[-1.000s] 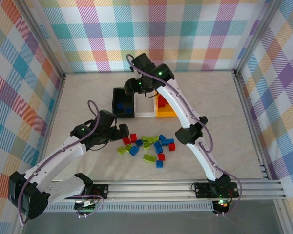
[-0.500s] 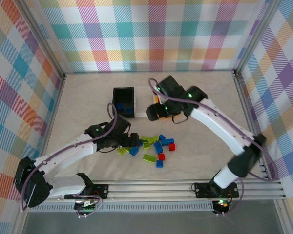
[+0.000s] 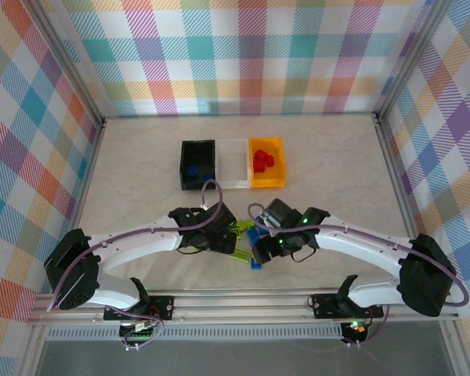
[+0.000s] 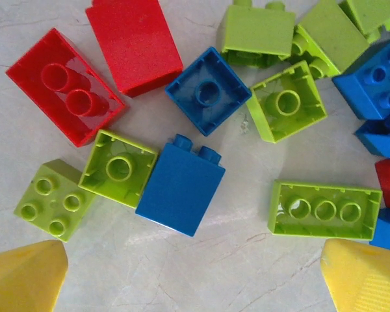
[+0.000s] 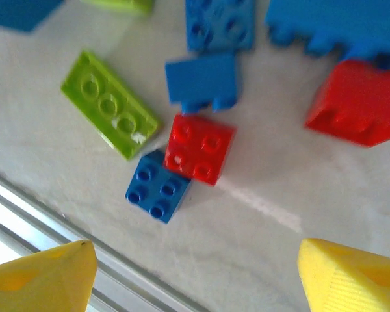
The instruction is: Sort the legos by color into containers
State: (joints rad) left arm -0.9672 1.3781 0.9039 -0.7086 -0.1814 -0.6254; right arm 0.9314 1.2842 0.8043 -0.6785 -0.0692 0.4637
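Looking down from my left hand [image 4: 195, 279], I see it spread apart with nothing in it, above a blue brick [image 4: 181, 190]. My right hand [image 5: 195, 279] is spread apart and bare too, over a red brick [image 5: 199, 148]. Around both hands the legos [image 3: 236, 229] lie mixed up on the worktop [image 3: 141, 196]. Farther back, the black bin [image 3: 182, 164] has some blue ones, the orange bin [image 3: 280, 166] has some red ones, and the clear bin [image 3: 233, 168] looks bare. I think most of the sorting is left, and all of the green.
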